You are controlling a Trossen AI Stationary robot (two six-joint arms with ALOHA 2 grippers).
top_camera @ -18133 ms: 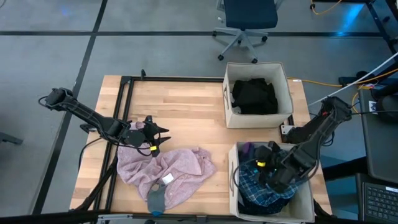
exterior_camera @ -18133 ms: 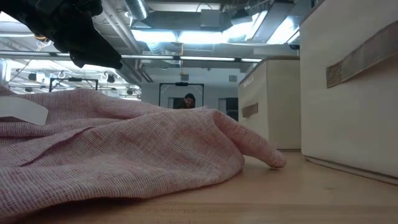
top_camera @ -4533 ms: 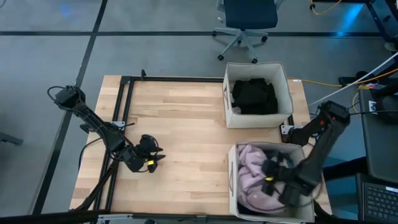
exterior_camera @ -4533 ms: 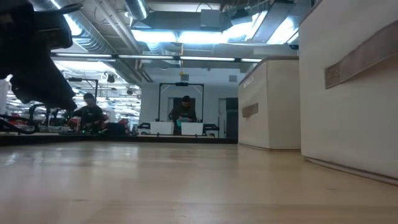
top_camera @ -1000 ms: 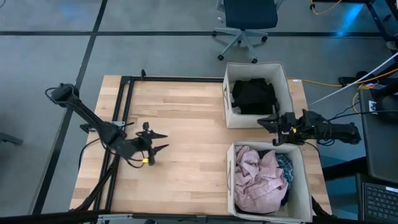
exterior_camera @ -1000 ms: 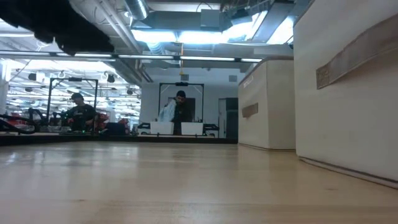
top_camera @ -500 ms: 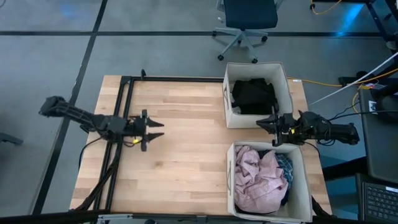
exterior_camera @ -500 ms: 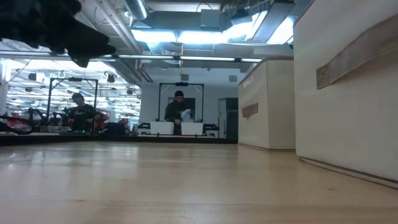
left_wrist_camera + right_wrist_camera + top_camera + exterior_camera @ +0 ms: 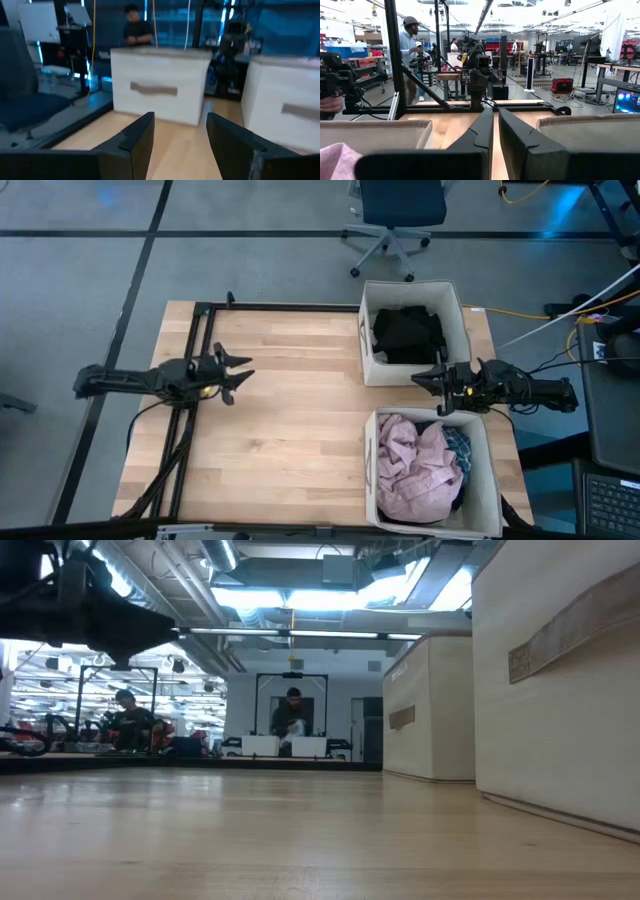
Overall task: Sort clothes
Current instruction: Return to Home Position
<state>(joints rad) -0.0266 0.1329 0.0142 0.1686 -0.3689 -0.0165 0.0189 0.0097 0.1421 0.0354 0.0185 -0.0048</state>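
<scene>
Black clothes (image 9: 408, 332) lie in the far beige bin (image 9: 366, 330). A pale pink garment (image 9: 410, 465) lies on top in the near beige bin (image 9: 372, 470), with blue plaid cloth (image 9: 457, 448) showing beside it. My left gripper (image 9: 243, 373) is open and empty above the table's left part, pointing toward the bins; its own view (image 9: 180, 117) shows both bins ahead. My right gripper (image 9: 418, 377) hangs level between the two bins, shut and empty, pointing toward the table's left (image 9: 496, 111).
A black metal frame (image 9: 200, 330) runs along the table's left and far edges. An office chair (image 9: 395, 210) stands beyond the far edge. Bare wood (image 9: 300, 420) lies between my left gripper and the bins. People stand in the room behind (image 9: 292, 725).
My left gripper has gone toward the table's far edge and has turned, so that it now lies level and points toward the right. My right gripper has come up out of the near bin and turned, to hang between the bins.
</scene>
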